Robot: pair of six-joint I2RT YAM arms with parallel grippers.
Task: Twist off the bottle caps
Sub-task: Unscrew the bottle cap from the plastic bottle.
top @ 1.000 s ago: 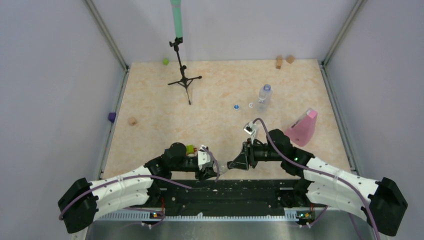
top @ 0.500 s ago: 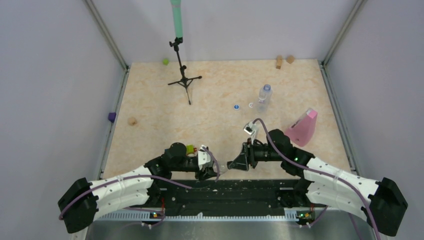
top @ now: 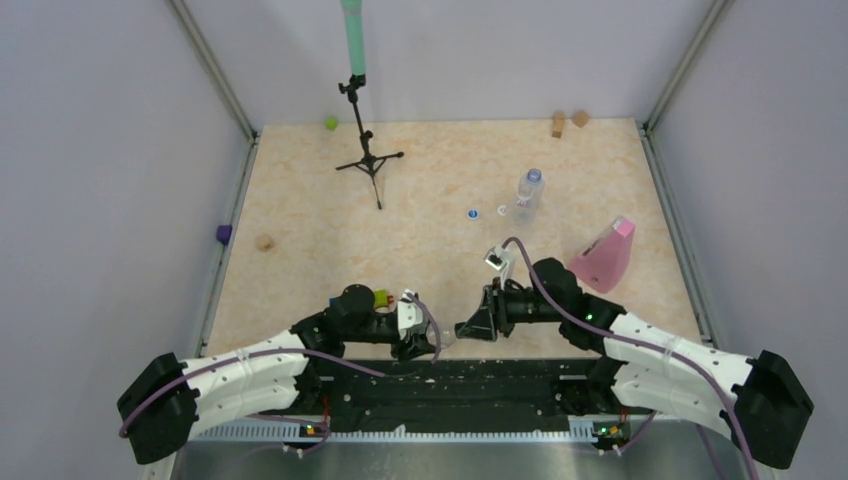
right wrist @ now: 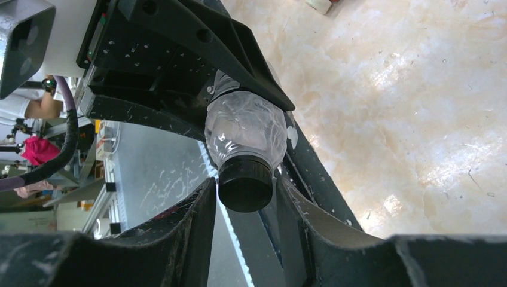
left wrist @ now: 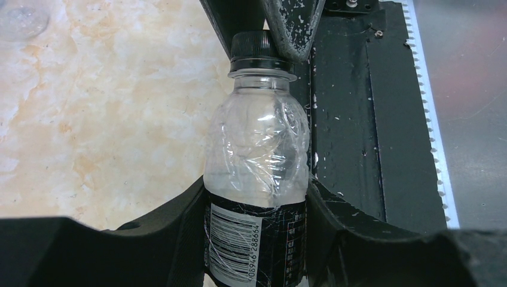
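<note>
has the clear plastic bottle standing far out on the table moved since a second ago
No. The clear plastic bottle sits where it was, just right of the tiny blue cap.

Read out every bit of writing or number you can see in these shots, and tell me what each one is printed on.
"08946 288664", as best it reads: digits along the barcode on the dark label of the bottle in the left gripper.
Small white print beside that barcode: too small to read.
Far bottle: too small to tell.
Black cap: no lettering visible.
</note>
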